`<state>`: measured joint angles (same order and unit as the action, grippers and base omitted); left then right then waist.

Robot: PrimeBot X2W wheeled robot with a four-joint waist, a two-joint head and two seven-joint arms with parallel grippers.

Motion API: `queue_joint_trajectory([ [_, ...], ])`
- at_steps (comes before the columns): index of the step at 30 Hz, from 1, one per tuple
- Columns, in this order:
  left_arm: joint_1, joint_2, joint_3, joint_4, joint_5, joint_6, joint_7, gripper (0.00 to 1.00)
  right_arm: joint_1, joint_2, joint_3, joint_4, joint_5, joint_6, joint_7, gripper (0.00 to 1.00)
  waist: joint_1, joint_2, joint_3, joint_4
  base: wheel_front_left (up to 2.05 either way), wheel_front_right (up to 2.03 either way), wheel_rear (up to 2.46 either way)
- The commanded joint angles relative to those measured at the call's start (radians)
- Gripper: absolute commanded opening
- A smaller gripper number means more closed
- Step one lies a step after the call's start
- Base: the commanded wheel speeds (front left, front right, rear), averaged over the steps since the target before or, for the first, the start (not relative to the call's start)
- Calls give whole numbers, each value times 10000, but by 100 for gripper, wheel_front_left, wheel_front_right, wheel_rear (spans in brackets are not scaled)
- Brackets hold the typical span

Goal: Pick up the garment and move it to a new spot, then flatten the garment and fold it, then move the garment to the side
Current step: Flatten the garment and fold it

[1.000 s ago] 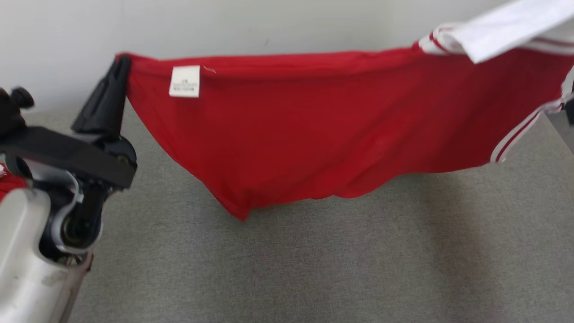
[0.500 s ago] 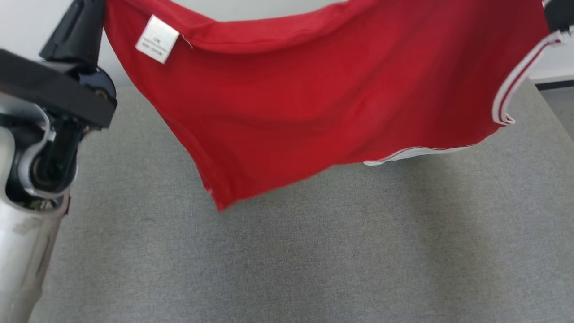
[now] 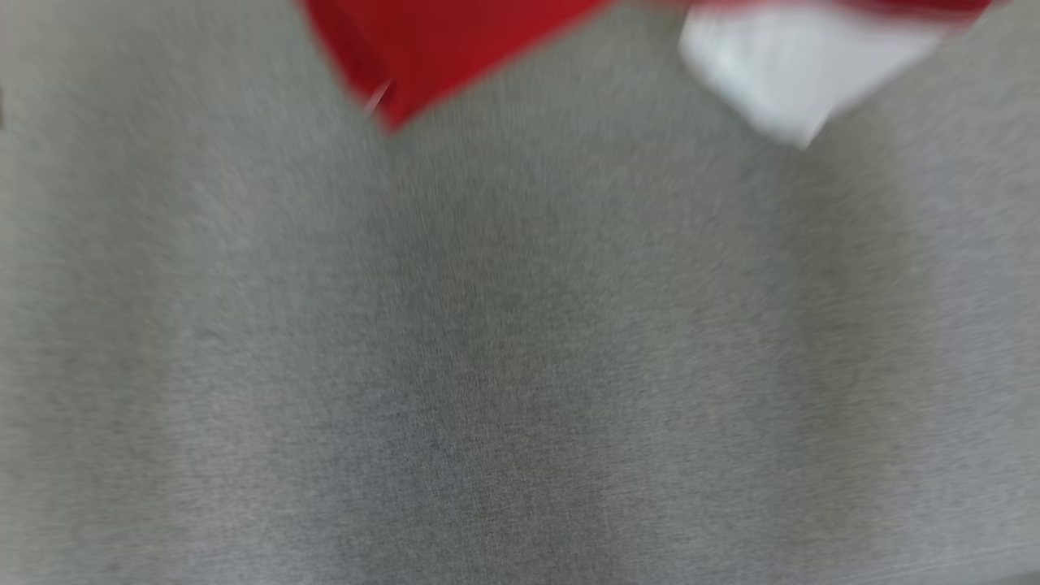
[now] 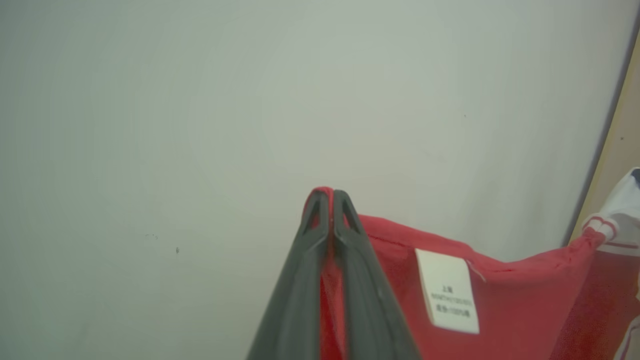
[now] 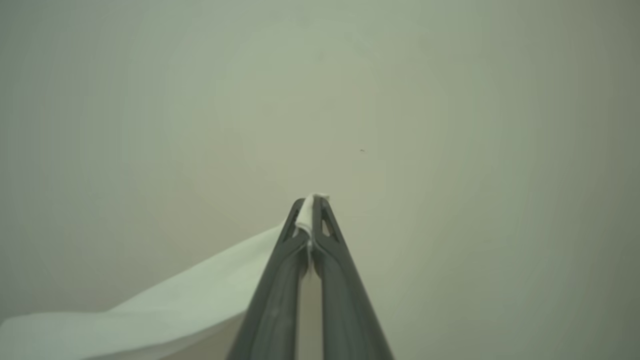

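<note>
Blurred grey fabric surface (image 3: 520,366) underneath; plain pale wall (image 4: 200,100) straight ahead of both sets of fingertips, with a tan strip (image 4: 622,150) far right of the left gripper (image 4: 330,196). Jaws there clamped together on a red edge of the red shirt (image 4: 525,310), hanging in the air. White care label (image 4: 447,291) just right of those jaws. Right gripper (image 5: 311,200) pinched shut on the shirt's white part (image 5: 175,310), trailing down-left of the jaws.
</note>
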<state>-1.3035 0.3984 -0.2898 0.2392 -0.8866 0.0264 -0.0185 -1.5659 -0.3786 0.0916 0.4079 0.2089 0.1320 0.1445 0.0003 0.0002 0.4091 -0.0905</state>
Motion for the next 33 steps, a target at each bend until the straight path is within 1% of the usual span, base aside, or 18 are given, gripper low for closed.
queue_joint_trajectory([
  [1, -574, -20, 78, 180, 211, -74, -264, 0, -556, 157, -309, 139, -431, -26, -488, 0, -3, -2, 2361, 118, 0, 0, 0],
  [3, -1268, -54, 119, 462, 475, -204, -685, 0, -1278, 348, -794, 285, -1031, -26, -1274, 0, -3, -2, 2805, 140, 0, 0, 0],
  [6, -2375, -18, 125, 773, 816, -430, -1172, 0, -1965, 735, -1412, -258, -1775, -26, -2091, 0, -3, -2, 3435, 100, 0, 0, 0],
  [9, -3202, -12, 42, 1033, 1220, -690, -1706, 0, -2508, 877, -1658, -507, -2246, -26, -2737, 0, -3, -2, 3930, 60, 0, 0, 0],
  [13, -3806, -58, 45, 1350, 1561, -974, -2172, 0, -2506, 844, -1403, -479, -2388, -26, -3248, 0, -3, -2, 4623, 15, 0, 0, 0],
  [17, -3298, -286, -75, 1810, 1761, -1246, -2397, 0, -1665, 777, -931, -199, -2148, -26, -3530, 0, -3, -2, 4998, 120, 0, 0, 0],
  [20, -2696, -398, -83, 2003, 1697, -1418, -2461, 0, -903, 654, -471, -188, -1789, -26, -3772, 0, -3, -2, 4861, 222, 0, 0, 0],
  [21, -2696, -398, -83, 2003, 1697, -1418, -2461, 0, -903, 654, -471, -188, -1789, -26, -3772, 0, -3, -2, 4861, 222, 0, 0, 0],
  [26, -1457, -308, -242, 1906, 1506, -1551, -2472, 0, 691, 270, 204, -458, -757, -26, -3791, 0, -3, -2, 4157, 347, 0, 0, 0],
  [28, -843, -208, -269, 1872, 1297, -1567, -2460, 0, 1513, 110, 461, -587, -233, -26, -3398, 0, -3, -2, 3776, 409, 0, 0, 0],
  [29, -144, -138, -255, 1917, 966, -1547, -2459, 0, 2349, 48, 501, -823, 368, -26, -2866, 0, -3, -2, 3316, 447, 0, 0, 0],
  [33, 1269, 85, -315, 1821, 460, -1550, -2385, 0, 4109, 131, 36, -1584, 1485, -26, -1489, 0, -3, -2, 2424, 501, 0, 0, 0],
])
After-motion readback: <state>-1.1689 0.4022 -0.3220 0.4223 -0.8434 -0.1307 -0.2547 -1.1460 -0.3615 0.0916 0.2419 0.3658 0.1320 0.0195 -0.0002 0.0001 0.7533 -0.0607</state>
